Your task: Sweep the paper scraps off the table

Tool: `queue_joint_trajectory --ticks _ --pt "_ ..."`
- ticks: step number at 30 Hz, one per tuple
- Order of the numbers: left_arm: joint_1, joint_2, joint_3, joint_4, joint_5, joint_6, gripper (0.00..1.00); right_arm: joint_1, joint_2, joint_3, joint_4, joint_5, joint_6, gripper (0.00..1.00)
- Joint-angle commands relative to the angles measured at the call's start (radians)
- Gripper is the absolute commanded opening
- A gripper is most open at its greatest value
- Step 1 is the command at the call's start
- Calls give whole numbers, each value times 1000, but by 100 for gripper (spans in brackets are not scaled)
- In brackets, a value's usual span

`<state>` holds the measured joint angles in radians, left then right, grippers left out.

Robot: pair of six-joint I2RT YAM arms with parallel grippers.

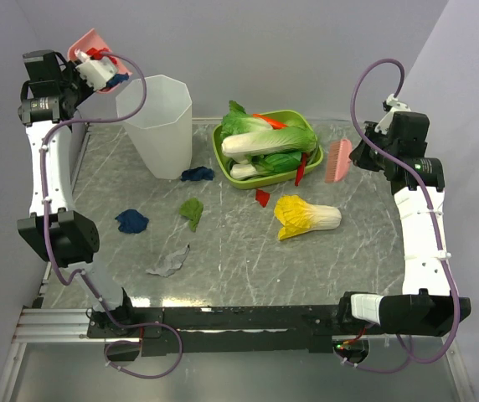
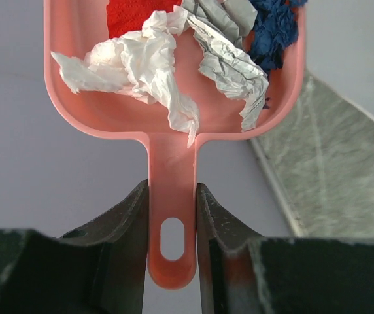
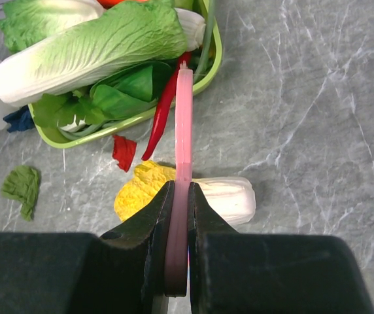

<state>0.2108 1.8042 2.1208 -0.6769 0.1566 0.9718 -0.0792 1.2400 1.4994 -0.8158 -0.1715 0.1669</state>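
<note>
The left claw is clamped on the handle of a pink plastic dustpan, held high just left of the top of a tall translucent white plastic bin at the far left of the grey marble-patterned worktop. The dustpan carries crumpled paper scraps: a white one, a grey one, a red one and a dark blue one. More scraps lie on the worktop: dark blue beside the bin's base, green, another dark blue, grey-white and red. A green oval plastic tray holds green-and-white toy cabbages, with a red chilli pepper hanging over its rim. A yellow-and-white toy cabbage lies near the tray. The right claw is closed tight on a pink brush beside the tray.
</note>
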Motion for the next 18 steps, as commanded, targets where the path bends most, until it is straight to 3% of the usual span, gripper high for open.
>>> queue_joint_trajectory --ticks 1,8,18 --pt "-27 -52 -31 74 -8 235 1 -13 -30 -2 40 -22 25 0" --pt "-70 -68 -47 72 -49 421 1 -21 -40 -21 41 -37 32 0" --pt "-87 -167 -267 276 -35 698 1 -44 -63 -51 44 -59 46 0"
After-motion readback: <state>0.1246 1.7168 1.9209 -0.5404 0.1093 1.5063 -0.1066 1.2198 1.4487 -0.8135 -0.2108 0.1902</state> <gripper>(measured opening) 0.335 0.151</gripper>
